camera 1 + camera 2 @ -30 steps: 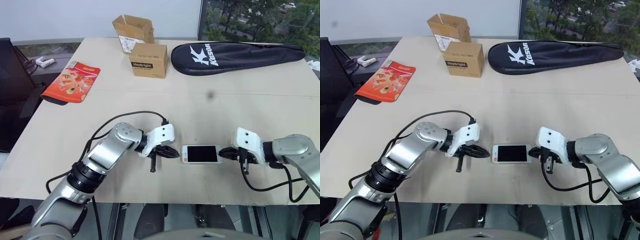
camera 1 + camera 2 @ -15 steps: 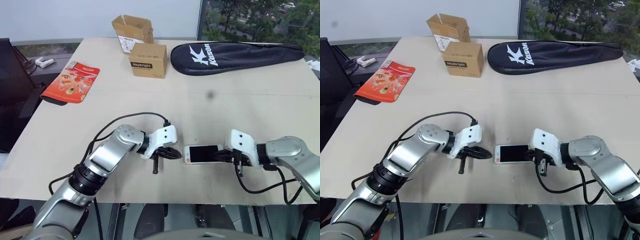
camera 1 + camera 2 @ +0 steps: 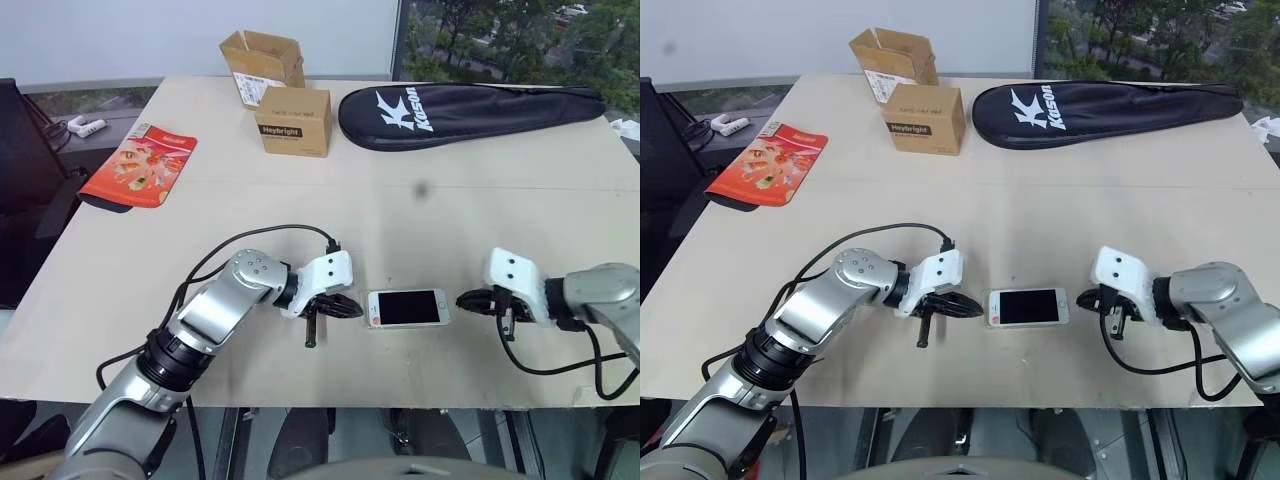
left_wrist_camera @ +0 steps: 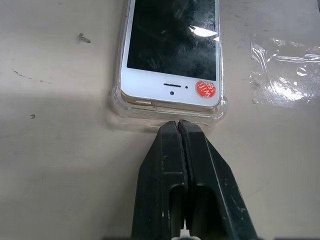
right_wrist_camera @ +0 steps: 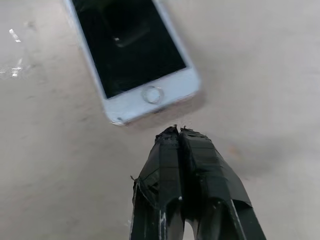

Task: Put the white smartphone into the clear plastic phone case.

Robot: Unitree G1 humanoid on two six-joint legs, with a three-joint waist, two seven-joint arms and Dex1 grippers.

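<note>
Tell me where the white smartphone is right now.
The white smartphone lies flat near the table's front edge, resting on the clear plastic phone case, between the left gripper and the right gripper.

light: bright, even daylight is seen across the counter (image 3: pixel 480 220) | shadows: soft, short ones are cast under both arms | glare: a bright glint is seen on the white smartphone (image 4: pixel 172 50) screen and on clear film beside it | focus: right wrist view is softened, phone edges slightly blurred | edges: mild bowing is noted
</note>
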